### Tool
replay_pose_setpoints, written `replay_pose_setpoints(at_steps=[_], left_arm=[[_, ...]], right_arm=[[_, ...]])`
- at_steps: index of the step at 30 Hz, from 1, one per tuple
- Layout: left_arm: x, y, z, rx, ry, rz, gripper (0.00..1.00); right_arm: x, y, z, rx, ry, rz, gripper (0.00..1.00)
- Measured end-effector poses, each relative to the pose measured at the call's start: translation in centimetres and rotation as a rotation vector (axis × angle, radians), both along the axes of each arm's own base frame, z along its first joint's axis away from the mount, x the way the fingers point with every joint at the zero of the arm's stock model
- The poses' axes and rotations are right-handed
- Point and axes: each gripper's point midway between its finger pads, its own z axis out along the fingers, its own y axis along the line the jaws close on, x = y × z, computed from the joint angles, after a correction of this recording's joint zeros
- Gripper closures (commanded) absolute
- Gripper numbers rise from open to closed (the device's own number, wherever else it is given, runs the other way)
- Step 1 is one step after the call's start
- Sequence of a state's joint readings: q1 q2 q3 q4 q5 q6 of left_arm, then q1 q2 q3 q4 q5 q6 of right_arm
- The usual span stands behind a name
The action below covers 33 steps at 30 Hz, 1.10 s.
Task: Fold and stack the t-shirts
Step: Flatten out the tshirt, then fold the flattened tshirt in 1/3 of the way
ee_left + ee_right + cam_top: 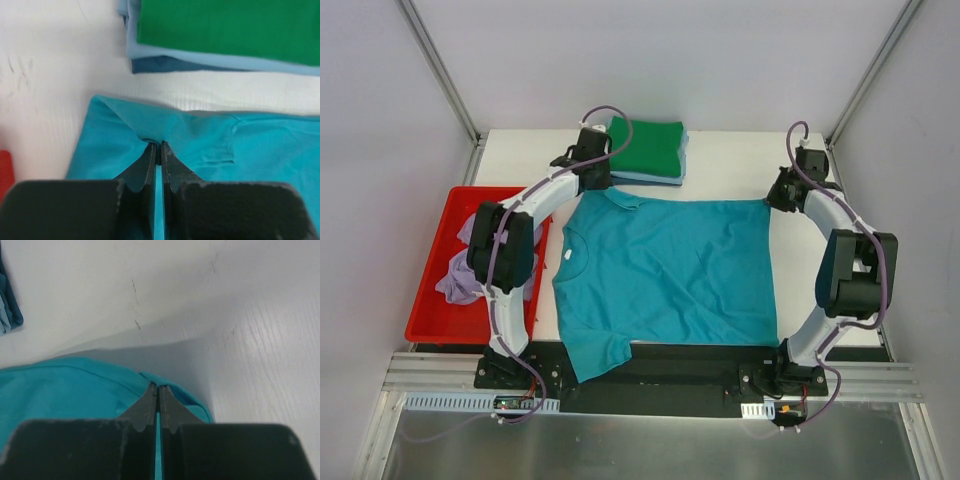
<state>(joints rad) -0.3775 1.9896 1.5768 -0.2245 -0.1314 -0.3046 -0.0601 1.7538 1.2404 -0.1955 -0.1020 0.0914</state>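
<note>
A teal t-shirt (665,270) lies spread flat across the table, collar to the left. My left gripper (603,183) is shut on its far left sleeve; the wrist view shows the teal cloth (200,135) pinched at my left gripper's tips (157,146). My right gripper (776,197) is shut on the shirt's far right corner; the teal cloth (75,385) bunches at my right gripper's tips (157,387). A folded stack with a green shirt (648,146) on top, over light blue and dark blue ones, sits at the back. The stack (225,30) also shows in the left wrist view.
A red plastic tray (432,300) at the left holds a crumpled lavender shirt (460,275), partly hidden by the left arm. The white table (730,160) ends at grey walls at the back and sides. A black base bar runs along the near edge.
</note>
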Motion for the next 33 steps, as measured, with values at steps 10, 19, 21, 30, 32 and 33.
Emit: replay_pose_setpoints(at_steps=[10, 19, 21, 30, 32, 33], left_arm=[[-7.9, 0.9, 3.1, -0.144, 0.093, 0.056, 1.0], [-16.7, 2.2, 3.9, -0.231, 0.164, 0.12, 1.0], [-18.3, 2.2, 3.8, -0.245, 0.177, 0.124, 1.0], [-22.9, 2.8, 2.2, -0.28, 0.239, 0.148, 1.0], [-23.7, 2.7, 1.4, -0.283, 0.266, 0.148, 1.0], [-24.1, 2.7, 1.0, -0.28, 0.279, 0.144, 1.0]], right_arm=[[-5.5, 0.5, 2.9, -0.011, 0.042, 0.045, 1.0], [-9.3, 0.3, 3.8, -0.067, 0.049, 0.108, 1.0], [-9.8, 0.3, 3.6, -0.073, 0.058, 0.116, 1.0], [-11.8, 0.2, 2.5, -0.089, 0.105, 0.132, 1.0], [-12.1, 0.1, 2.1, -0.092, 0.114, 0.132, 0.99], [-12.3, 0.1, 2.0, -0.093, 0.12, 0.132, 0.97]])
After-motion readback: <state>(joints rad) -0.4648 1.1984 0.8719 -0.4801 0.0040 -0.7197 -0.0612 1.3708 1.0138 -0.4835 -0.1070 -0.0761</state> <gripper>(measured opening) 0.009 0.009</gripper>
